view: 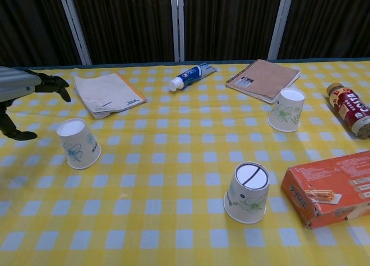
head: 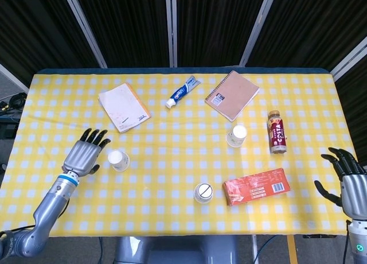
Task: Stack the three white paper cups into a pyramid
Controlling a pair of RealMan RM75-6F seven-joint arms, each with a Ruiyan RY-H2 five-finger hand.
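Looking down from the head view: three paper cups well apart on tabletop (head: 172, 160), left cup (head: 118, 160), near cup (head: 203, 192), far cup (head: 236, 135); none stacked, whole pyramid left. Left hand (head: 84, 155) spread, empty, beside left cup; right hand (head: 352, 182) spread, empty, at edge.

Seen from chest view: all cups upside down, untouched.

1. Both views are evenly and brightly lit from above.
2. Only short, soft shadows are cast on the tablecloth (head: 172, 138).
3. Slight softness is seen towards the near edge in the chest view.
4. The dark curtains (view: 231, 23) are left underexposed.
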